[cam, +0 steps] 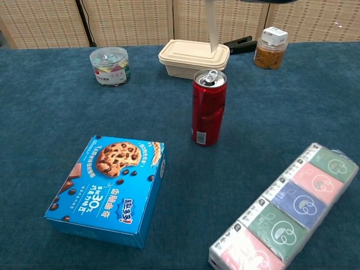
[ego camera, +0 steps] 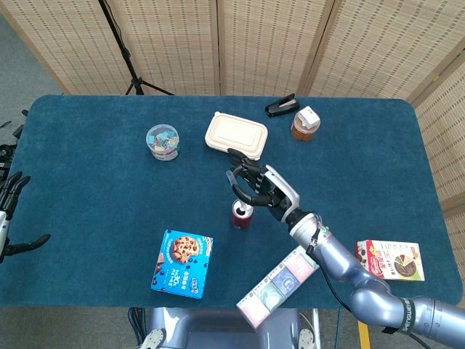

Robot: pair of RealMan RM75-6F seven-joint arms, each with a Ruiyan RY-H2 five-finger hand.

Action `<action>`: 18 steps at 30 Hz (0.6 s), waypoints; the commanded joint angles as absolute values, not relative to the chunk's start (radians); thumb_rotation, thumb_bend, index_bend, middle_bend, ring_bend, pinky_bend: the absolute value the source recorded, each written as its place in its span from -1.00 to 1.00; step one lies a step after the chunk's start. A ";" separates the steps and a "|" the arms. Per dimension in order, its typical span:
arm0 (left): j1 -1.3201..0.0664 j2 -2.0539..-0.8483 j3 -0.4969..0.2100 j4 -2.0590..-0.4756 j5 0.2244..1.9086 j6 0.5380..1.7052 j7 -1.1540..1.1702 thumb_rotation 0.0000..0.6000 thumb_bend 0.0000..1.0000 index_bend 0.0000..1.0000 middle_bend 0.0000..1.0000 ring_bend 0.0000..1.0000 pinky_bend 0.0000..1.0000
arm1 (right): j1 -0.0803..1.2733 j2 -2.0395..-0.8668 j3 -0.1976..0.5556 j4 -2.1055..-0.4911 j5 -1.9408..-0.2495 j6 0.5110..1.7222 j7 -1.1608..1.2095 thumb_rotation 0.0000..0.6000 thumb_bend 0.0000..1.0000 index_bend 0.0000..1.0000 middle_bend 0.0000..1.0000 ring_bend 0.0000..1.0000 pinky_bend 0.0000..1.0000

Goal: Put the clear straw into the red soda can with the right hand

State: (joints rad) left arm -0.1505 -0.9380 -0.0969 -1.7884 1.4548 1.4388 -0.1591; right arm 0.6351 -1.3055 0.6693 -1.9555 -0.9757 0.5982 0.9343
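Observation:
The red soda can (ego camera: 242,214) stands upright mid-table, its top opening showing in the chest view (cam: 208,107). My right hand (ego camera: 258,187) hovers just above and behind the can and pinches the clear straw (cam: 212,28). The straw hangs nearly upright, with its lower end a little above the can's top and apart from it. In the chest view only a dark sliver of that hand (cam: 264,1) shows at the top edge. My left hand (ego camera: 11,211) hovers above the far left table edge, fingers spread and holding nothing.
A beige lunch box (ego camera: 236,135) lies just behind the can. A blue cookie box (ego camera: 182,263) sits front left and a tissue multipack (ego camera: 282,281) front right. Further back are a clip jar (ego camera: 163,142), a spice jar (ego camera: 305,123) and a black stapler (ego camera: 281,106). A snack packet (ego camera: 389,259) lies at right.

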 commanded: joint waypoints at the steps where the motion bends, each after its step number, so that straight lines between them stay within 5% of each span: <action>1: -0.150 -0.938 -0.096 -1.789 1.455 1.439 -0.159 1.00 -0.83 -1.00 -1.00 -1.00 -1.00 | 0.644 -1.321 0.654 -1.936 -0.976 0.608 0.930 1.00 0.21 0.19 -1.00 -1.00 -1.00; 18: -0.150 -0.941 -0.096 -1.792 1.452 1.440 -0.149 1.00 -0.83 -1.00 -1.00 -1.00 -1.00 | 0.662 -1.361 0.613 -1.893 -0.975 0.621 0.942 1.00 0.22 0.19 -1.00 -1.00 -1.00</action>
